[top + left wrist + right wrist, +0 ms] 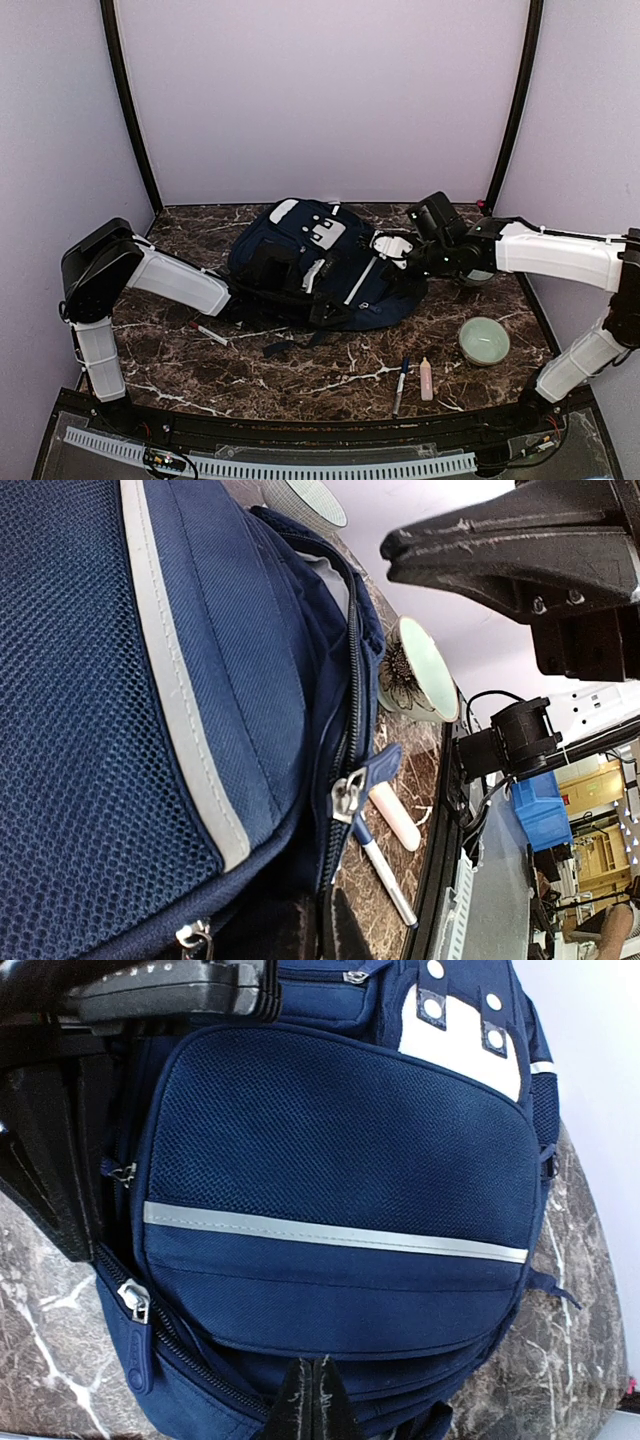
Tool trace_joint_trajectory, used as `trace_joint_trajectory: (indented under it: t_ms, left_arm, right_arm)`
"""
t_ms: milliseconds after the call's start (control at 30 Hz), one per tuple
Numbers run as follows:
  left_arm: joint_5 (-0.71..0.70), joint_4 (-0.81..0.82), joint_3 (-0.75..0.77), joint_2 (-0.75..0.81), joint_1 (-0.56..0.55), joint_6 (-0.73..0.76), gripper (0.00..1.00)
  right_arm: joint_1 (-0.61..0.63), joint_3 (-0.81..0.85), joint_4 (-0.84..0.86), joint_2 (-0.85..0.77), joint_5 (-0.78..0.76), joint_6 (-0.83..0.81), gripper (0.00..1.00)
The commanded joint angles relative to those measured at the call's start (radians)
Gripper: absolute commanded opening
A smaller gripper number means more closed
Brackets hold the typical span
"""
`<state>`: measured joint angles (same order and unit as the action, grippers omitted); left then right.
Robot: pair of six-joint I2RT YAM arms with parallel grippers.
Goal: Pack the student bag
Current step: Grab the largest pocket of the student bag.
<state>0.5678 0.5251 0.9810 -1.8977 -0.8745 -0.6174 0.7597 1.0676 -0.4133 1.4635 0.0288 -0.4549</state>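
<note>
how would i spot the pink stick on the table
Start at the big navy backpack in the middle of the marble table, then move to the near right, by the pale green bowl. Two slim things lie there side by side: the pink stick is the shorter, thicker one, right of the thin dark-capped pen.

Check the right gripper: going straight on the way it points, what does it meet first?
The student bag. The right gripper, shut, has its tips at the bag's edge below the mesh front pocket, so straight on it pushes into that fabric. Contact or a small gap: unclear from this view.
</note>
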Motion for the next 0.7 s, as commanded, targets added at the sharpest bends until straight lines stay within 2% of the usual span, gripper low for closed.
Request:
trace_joint_trajectory:
  t_ms: [0,133,233,533,667]
  left_arm:
    - [-0.019,0.064,-0.007,0.053,0.006,0.002,0.00]
    - [-0.023,0.074,-0.001,0.051,0.006,-0.003,0.00]
    - [-0.025,0.075,-0.002,0.049,0.006,-0.005,0.00]
    - [-0.018,0.066,0.008,0.054,0.006,-0.004,0.00]
    - [-0.015,0.067,0.018,0.048,0.006,-0.004,0.00]
  right_arm:
    - [-0.005,-0.015,-0.015,-0.045,0.227,0.070,0.09]
    - [-0.005,-0.012,-0.049,-0.021,0.338,0.104,0.25]
    - [-0.005,-0.002,-0.080,0.011,0.390,0.115,0.28]
    - [-0.029,0.066,-0.196,0.053,0.381,0.162,0.39]
    - [-0.030,0.060,-0.198,0.077,0.357,0.167,0.42]
